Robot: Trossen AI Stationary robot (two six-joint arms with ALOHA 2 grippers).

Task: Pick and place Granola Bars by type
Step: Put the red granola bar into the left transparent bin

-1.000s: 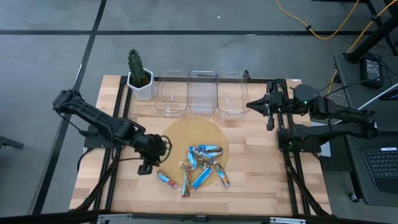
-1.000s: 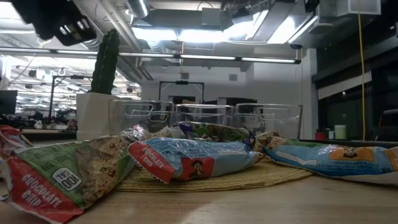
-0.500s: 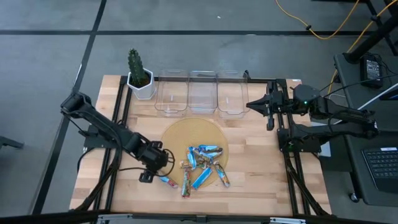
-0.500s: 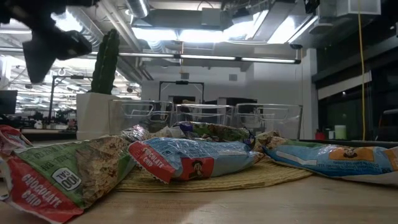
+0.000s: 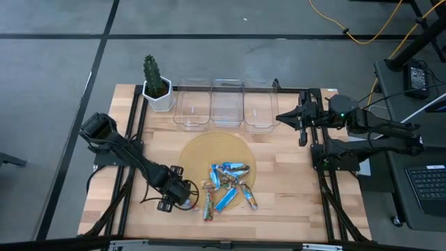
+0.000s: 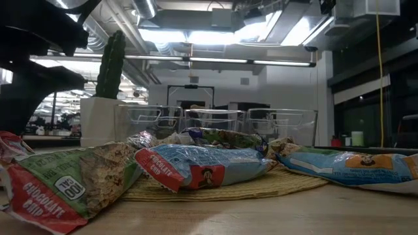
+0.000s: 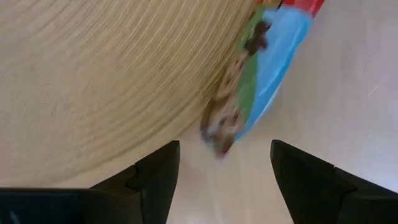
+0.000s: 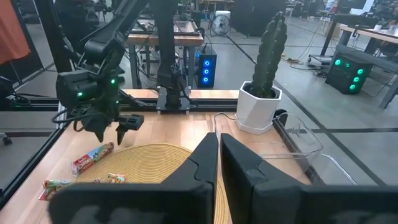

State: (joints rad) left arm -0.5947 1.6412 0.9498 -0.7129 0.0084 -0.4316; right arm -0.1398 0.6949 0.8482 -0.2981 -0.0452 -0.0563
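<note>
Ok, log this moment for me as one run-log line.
left pincer: open, low over leftmost granola bar beside round mat | right pincer: shut, parked by bins | bins: no bars seen

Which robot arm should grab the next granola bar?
Probably the left: its tool hangs open right above a blue granola bar beside the woven mat. The right tool waits, shut, by the clear bins.

On the surface, the Granola Bars lie piled at the near right edge of a round mat. Behind the mat three bins stand in a row, a potted cactus to their left. The left claw sits just left of the pile; the right claw waits right of the bins
</note>
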